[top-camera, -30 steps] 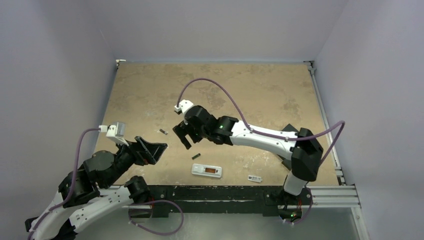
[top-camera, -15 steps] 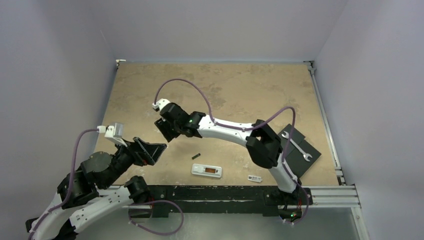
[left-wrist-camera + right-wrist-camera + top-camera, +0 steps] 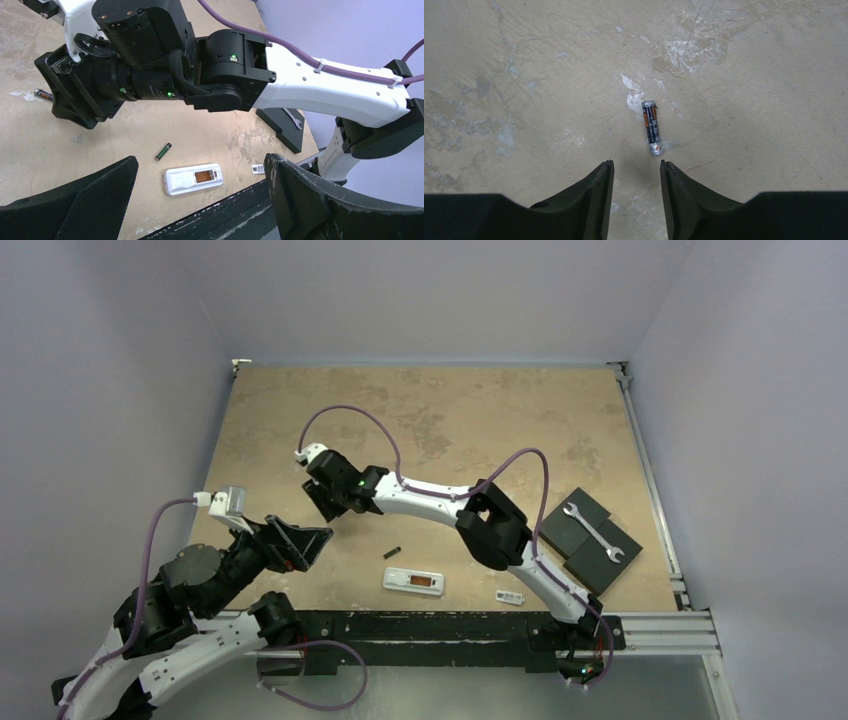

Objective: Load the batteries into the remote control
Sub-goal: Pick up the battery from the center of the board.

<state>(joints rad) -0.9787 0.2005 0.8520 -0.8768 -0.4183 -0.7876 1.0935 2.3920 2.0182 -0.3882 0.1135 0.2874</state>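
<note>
Okay so, my right hand is down low over the desk, fingers only a narrow slot apart with nothing between them, so it isn't gripping anything. Just past the fingertips lies one battery, flat on the desk, its length running roughly the way my fingers point. Thing is, it sits a bit off to one side, nearer the finger on the right of the wrist view but still within the slot.

That's my worry. If I push forward like this, I reckon that fingertip could clip the end of the cell and send it rolling or spinning, since it's a smooth little cylinder on a hard top. The slot does look wide enough for slipping over it.

Further out, the second battery lies near the remote control, which sits by the front edge of the desk, well apart from this hand. A small cover piece is off to its right. My left hand hangs wide open and empty.
</note>
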